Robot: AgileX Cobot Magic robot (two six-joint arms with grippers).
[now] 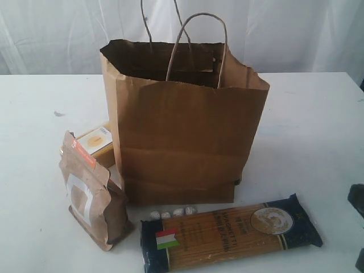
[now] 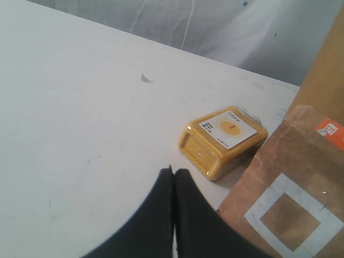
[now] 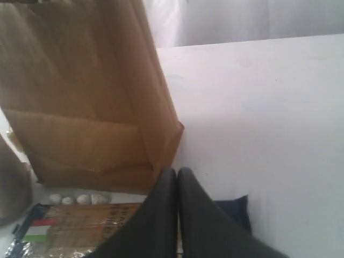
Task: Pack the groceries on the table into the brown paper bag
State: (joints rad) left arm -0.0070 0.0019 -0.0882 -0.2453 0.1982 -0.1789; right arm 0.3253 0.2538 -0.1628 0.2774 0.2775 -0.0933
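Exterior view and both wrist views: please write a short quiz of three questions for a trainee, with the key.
1. True or false: the spaghetti packet lies flat on the table in front of the upright brown paper bag.
2. Where is the yellow-grain bottle? A: inside the bag. B: lying on the table beside the kraft pouch. C: standing on the spaghetti packet.
3. Fill in: the left gripper and the right gripper both have their jaws ____.
Key: 1 true; 2 B; 3 shut.
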